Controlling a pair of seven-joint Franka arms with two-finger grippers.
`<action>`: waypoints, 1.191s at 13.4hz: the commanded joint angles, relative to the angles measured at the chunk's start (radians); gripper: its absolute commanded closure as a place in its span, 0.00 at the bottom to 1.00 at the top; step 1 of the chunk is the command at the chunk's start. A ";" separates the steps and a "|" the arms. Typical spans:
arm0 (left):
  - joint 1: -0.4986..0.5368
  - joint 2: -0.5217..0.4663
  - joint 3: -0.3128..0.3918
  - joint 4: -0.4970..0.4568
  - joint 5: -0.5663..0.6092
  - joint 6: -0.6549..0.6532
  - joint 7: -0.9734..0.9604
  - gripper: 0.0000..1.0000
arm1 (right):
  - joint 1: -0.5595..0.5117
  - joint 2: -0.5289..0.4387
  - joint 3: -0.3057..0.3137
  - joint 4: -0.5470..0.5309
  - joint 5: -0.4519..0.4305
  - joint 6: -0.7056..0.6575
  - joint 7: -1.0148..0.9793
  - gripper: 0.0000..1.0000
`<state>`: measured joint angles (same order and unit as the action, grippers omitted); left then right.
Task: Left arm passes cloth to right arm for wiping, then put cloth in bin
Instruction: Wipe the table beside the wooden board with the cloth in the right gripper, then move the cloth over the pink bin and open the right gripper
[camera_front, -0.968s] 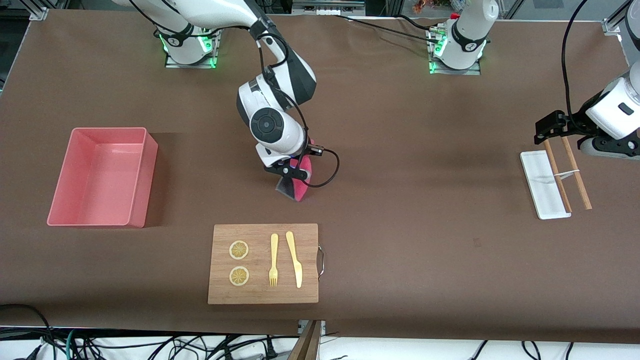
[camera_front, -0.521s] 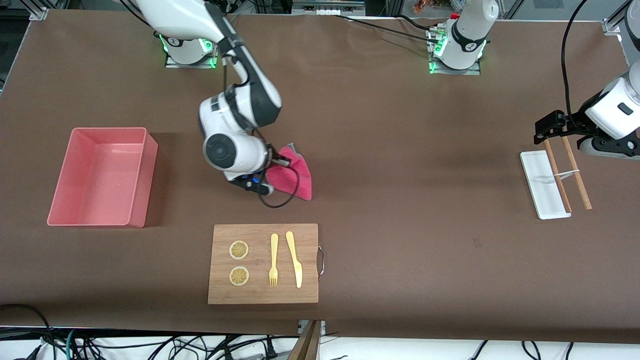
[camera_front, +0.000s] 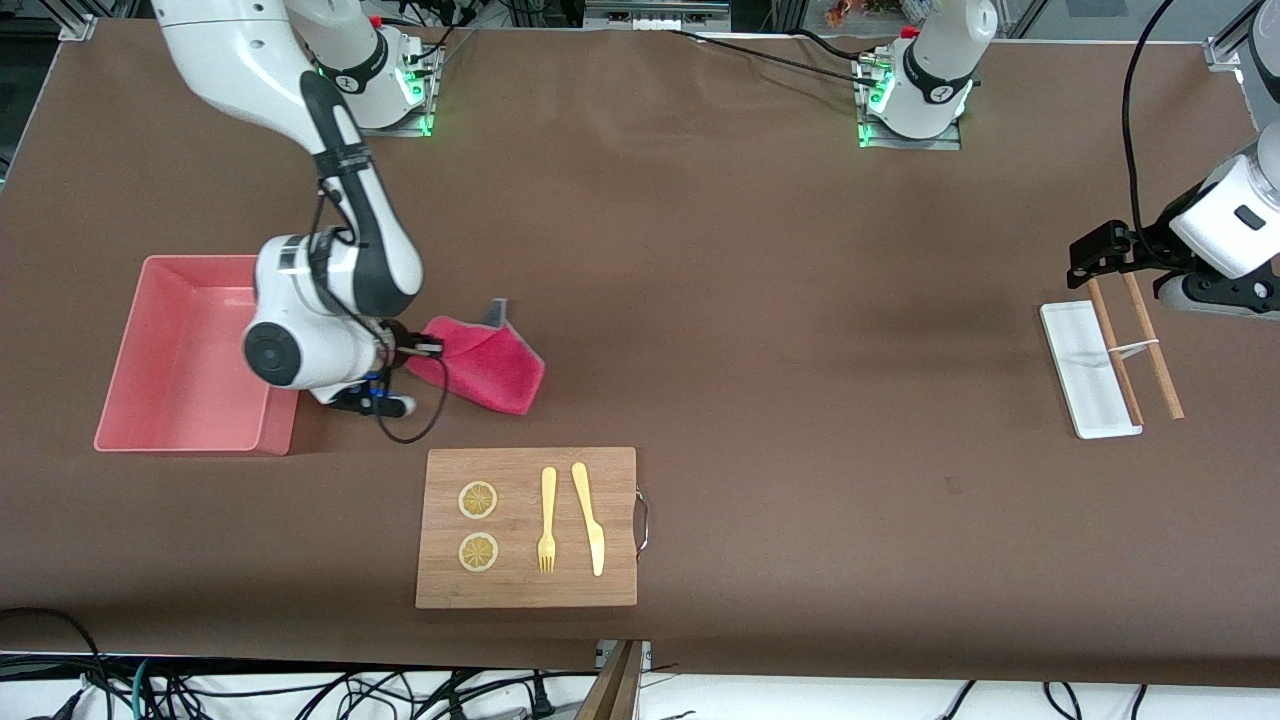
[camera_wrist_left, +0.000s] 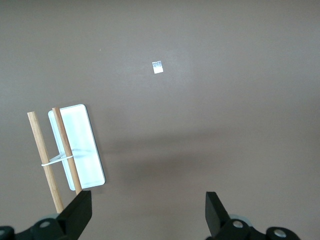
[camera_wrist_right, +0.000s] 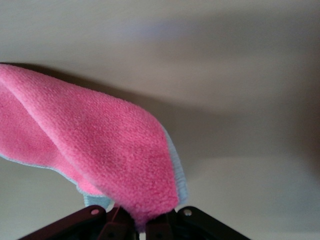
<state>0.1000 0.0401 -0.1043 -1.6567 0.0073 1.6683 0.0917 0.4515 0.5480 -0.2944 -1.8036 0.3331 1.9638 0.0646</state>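
My right gripper is shut on the magenta-pink cloth, which trails out from it over the table beside the bin, a grey corner turned up. In the right wrist view the cloth hangs from my closed right gripper. The light pink bin stands toward the right arm's end of the table, right next to the right wrist. My left gripper waits open and empty over the end of the white tray; its fingertips stand wide apart in the left wrist view.
A wooden cutting board with two lemon slices, a fork and a knife lies nearer the front camera than the cloth. A small flat white tray with two wooden chopsticks lies toward the left arm's end.
My right gripper has swept the cloth across the table from the middle toward the bin. The left arm has not moved.
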 joint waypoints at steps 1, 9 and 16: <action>0.003 0.007 0.000 0.025 -0.017 -0.022 0.023 0.00 | -0.037 -0.062 -0.037 -0.031 -0.055 0.006 -0.126 1.00; 0.004 0.007 0.000 0.025 -0.017 -0.027 0.025 0.00 | -0.083 -0.296 -0.091 0.072 -0.239 -0.310 -0.152 1.00; 0.003 0.007 0.000 0.025 -0.017 -0.028 0.025 0.00 | -0.201 -0.421 -0.132 0.147 -0.420 -0.416 -0.307 1.00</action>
<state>0.1000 0.0403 -0.1043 -1.6560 0.0073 1.6624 0.0917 0.3047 0.1176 -0.4348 -1.6559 -0.0541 1.5451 -0.1781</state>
